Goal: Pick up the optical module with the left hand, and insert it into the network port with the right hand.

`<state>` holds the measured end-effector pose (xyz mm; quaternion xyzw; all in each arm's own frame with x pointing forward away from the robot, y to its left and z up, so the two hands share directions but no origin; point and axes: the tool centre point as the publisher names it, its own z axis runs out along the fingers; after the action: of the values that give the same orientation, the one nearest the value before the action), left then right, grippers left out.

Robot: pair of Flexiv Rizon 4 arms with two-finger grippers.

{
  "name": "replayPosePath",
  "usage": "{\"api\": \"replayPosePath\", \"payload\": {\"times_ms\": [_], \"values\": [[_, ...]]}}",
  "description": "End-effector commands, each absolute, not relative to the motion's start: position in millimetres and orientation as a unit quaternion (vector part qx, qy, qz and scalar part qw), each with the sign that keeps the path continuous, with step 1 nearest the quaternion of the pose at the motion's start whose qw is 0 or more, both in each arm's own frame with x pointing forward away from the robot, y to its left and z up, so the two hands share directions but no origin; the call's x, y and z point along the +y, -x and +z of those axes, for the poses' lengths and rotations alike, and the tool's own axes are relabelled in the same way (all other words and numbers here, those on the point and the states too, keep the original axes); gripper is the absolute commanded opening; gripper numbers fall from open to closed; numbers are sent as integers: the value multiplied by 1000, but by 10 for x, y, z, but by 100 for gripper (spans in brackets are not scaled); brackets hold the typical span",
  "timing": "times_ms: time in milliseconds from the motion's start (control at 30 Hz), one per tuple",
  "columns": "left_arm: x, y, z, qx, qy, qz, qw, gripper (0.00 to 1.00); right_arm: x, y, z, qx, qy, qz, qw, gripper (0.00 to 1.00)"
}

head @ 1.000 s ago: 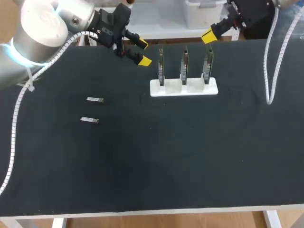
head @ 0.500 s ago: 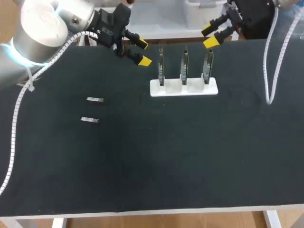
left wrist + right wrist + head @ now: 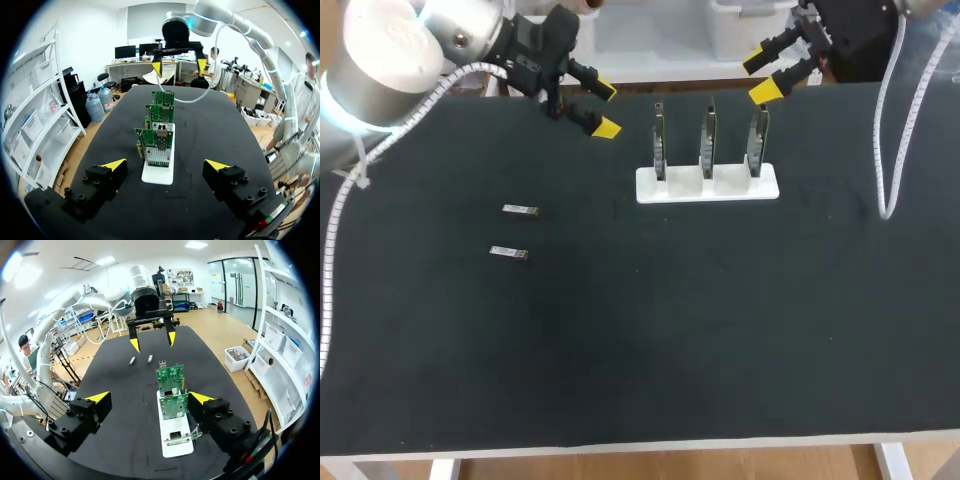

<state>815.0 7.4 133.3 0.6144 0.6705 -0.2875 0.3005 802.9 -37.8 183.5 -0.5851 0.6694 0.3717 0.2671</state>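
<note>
Counter: black cloth (image 3: 650,350) beneath both my arms.
Optical modules: far module (image 3: 520,210) and near module (image 3: 508,253) lie flat on my left, untouched.
Network ports: three upright boards in a white stand (image 3: 707,185).
Left arm: left tool (image 3: 604,110) hangs beside the stand, fingers wide apart, gripping nothing.
Right arm: right tool (image 3: 761,78) hangs beyond the stand, fingers spread, gripping nothing.

The left hand (image 3: 165,164), spread wide, faces three upright green circuit boards (image 3: 154,147) at twelve o'clock, lined on a white base (image 3: 159,176) on the black table (image 3: 215,125).
</note>
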Motion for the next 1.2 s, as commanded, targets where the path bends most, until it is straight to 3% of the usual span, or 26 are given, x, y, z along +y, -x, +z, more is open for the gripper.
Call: {"api": "replayPosePath", "payload": {"times_ms": [33,600,1200], "values": [[232,-8070,1373,659,-642,-268,286,100,-374,-8039,1837,670,585,372,266,100],[996,-7740,1039,654,-707,-202,178,100,-374,-8039,1837,670,585,372,266,100],[1339,-7584,838,674,-696,-184,169,100,-374,-8039,1837,670,585,372,266,100]]}}
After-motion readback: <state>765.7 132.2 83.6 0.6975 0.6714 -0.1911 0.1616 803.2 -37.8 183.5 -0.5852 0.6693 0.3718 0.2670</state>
